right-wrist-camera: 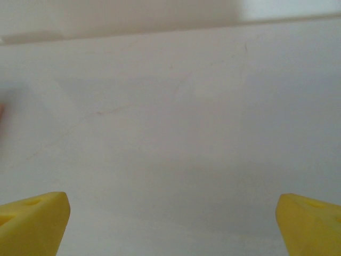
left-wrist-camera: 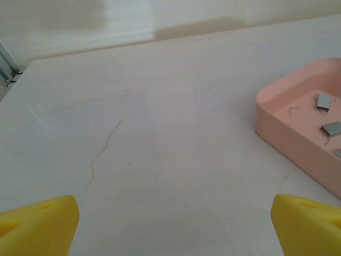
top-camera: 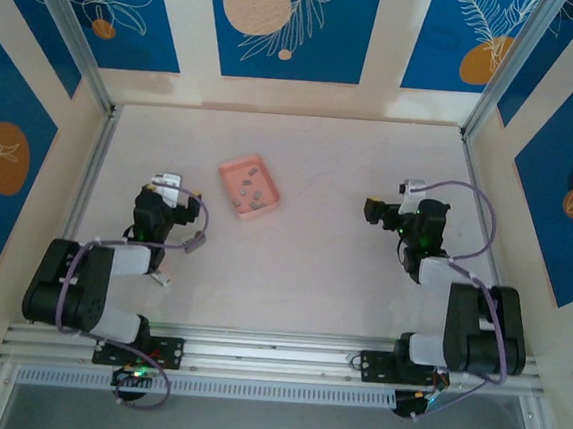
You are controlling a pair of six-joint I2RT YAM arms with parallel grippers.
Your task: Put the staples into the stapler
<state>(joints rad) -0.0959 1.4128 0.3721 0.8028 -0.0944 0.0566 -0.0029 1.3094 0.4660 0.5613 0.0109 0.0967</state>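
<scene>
On the pale table (top-camera: 342,270) we see a pink tray (top-camera: 241,161) toward 11 o'clock of centre, set askew. The staples (top-camera: 251,193) lie loose inside it as several small grey bars. Both arms sit folded low near their bases, wrists reaching toward 12 o'clock. The left gripper (left-wrist-camera: 173,224) stands wide open over bare table with nothing between its yellow fingers (left-wrist-camera: 37,224). In the top view the tray lies near it at 3 o'clock, and the staples are clear of the fingers. The right gripper (right-wrist-camera: 173,224) gapes just as wide, empty, over bare table, with tray and staples well apart from it at 9 o'clock.
</scene>
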